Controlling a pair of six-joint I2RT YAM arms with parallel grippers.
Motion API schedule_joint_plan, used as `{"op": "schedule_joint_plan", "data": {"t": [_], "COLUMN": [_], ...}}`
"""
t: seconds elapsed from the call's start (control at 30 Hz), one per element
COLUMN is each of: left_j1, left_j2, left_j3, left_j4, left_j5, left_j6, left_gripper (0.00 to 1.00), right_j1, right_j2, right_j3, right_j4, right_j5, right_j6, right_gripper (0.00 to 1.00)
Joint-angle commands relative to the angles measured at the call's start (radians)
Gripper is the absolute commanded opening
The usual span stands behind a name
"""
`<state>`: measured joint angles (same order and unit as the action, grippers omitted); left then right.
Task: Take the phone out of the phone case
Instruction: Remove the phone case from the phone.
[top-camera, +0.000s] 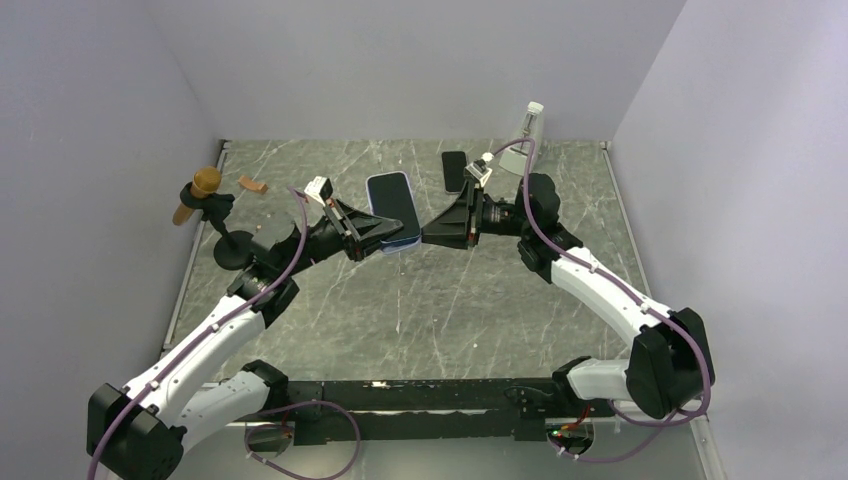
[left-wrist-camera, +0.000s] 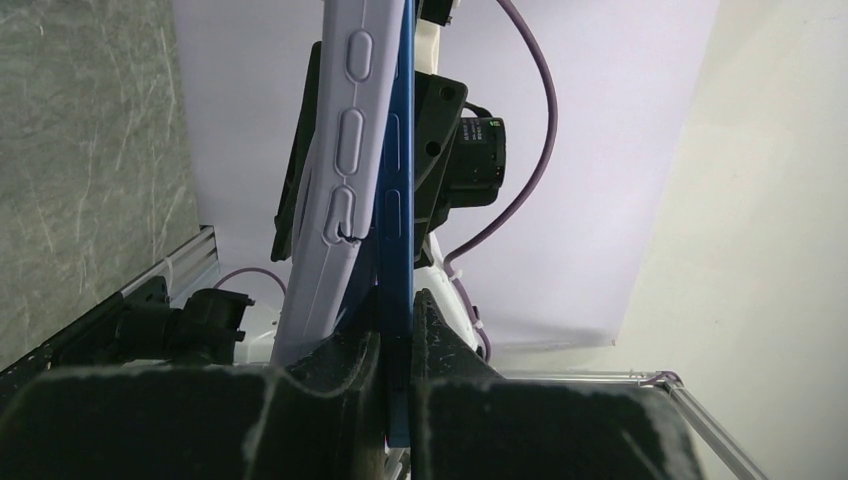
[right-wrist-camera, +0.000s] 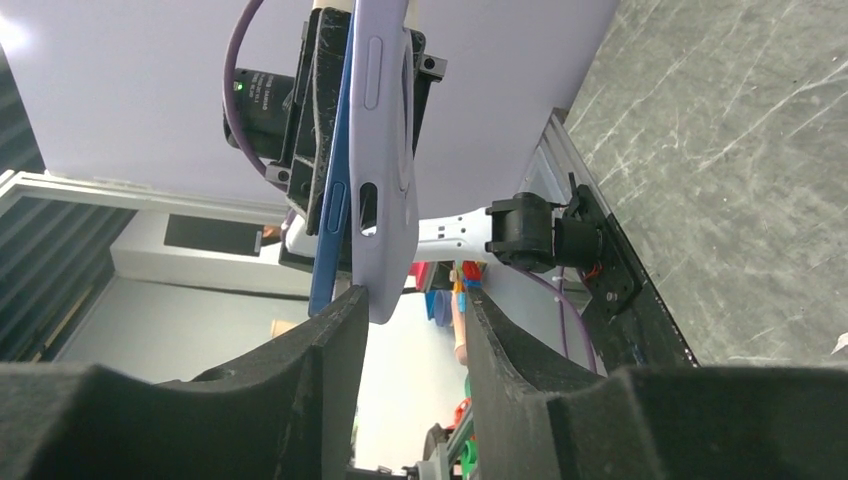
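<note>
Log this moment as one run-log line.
phase: peeling | phone: partly out of phone case, held above table | left gripper: shut on phone edge | right gripper: straddling case corner, not clamped

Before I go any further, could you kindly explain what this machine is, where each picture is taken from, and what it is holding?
These are two robot arms bolted at the near edge of a marble-patterned table. One picture looks down from above and behind them; the other two come from cameras on each wrist, looking along that arm's own fingers.

Between them, above the table, the left arm holds a blue phone partly peeled out of its lavender phone case. The left gripper is shut on the phone's blue edge. The right gripper has the case corner between its fingers, not clamped.

On the table lie another dark phone, a wooden-topped stand and a white bottle.
</note>
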<state>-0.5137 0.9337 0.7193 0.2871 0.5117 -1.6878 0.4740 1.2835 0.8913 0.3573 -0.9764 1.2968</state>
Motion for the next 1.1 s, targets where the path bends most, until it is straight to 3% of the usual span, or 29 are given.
{"op": "schedule_joint_plan", "data": {"t": [0.0,0.27,0.43,0.83,1.07], "left_j1": [-0.01,-0.009,-0.009,-0.012,-0.049], "left_j2": [0.006,0.004,0.01,0.026,-0.015], "left_j3": [0.049,0.06,0.072,0.084,0.042], "left_j4": [0.136,0.102,0.11,0.109,0.063], "left_j5": [0.031,0.043,0.048,0.103,0.092], "left_j6": [-0.008,0.016,0.016,0.027,0.05], "left_gripper": [0.0,0.0,0.0,0.0,0.0], "right_j1": [0.049,0.075,0.075,0.092,0.065], "right_j2": [0.018,0.052,0.069,0.181,0.29], "right_j3": [0.047,0.098,0.069,0.179,0.257], "right_j4": [0.019,-0.001,0.112,0.16,0.143], "right_j5": [-0.011,-0.017,-0.03,0.043,0.113], "right_j6": [-0.025,-0.05,0.025,0.065,0.114], "right_gripper": [0.43,0.45,0.47,0.0,0.0]}}
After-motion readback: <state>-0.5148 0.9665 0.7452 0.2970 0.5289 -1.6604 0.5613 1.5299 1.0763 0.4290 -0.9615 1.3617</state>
